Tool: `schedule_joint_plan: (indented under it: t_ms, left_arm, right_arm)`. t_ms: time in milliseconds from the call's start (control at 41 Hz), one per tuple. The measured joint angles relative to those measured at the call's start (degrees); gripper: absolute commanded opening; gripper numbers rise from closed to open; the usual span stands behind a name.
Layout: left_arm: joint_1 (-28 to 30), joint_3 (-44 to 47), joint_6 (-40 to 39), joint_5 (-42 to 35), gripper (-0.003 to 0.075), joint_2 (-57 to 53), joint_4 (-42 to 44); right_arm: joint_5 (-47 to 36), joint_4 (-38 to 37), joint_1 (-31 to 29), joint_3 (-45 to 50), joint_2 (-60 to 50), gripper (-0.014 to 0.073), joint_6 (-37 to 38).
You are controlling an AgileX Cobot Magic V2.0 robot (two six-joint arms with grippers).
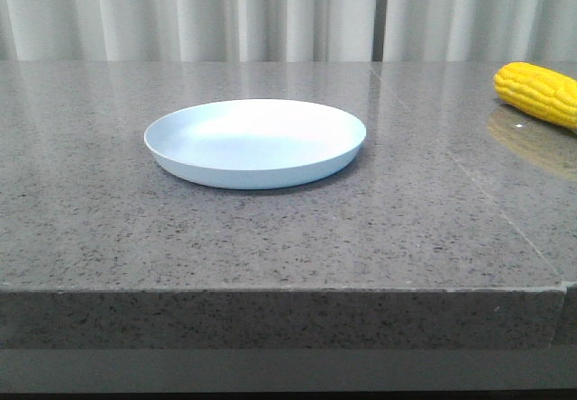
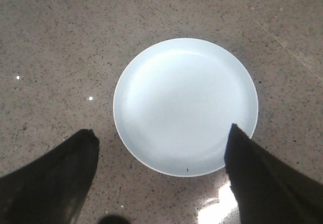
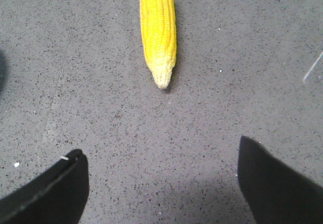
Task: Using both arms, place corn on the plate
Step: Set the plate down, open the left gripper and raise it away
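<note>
The pale blue-white plate [image 1: 255,141] sits empty on the grey stone table, left of centre. The yellow corn [image 1: 539,93] lies on the table at the far right edge of the front view, cut off by the frame. Neither arm shows in the front view. In the left wrist view my left gripper [image 2: 162,133] hangs open and empty above the plate [image 2: 185,105], near its rim. In the right wrist view my right gripper [image 3: 160,151] is open and empty above bare table, with the corn [image 3: 158,30] ahead of it, its pale tip pointing toward the fingers.
The grey speckled table [image 1: 270,238] has its front edge close to the camera and a seam [image 1: 451,161] running between plate and corn. White curtains hang behind the table.
</note>
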Motion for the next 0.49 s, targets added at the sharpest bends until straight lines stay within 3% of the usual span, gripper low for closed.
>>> schedule_joint_plan:
  t_ms: [488]
  left_arm:
    - [0.0, 29.9, -4.2, -9.5, 0.0513, -28.8, 0.4]
  right_arm:
    - [0.0, 0.0, 0.0, 0.0, 0.0, 0.0625, 0.0]
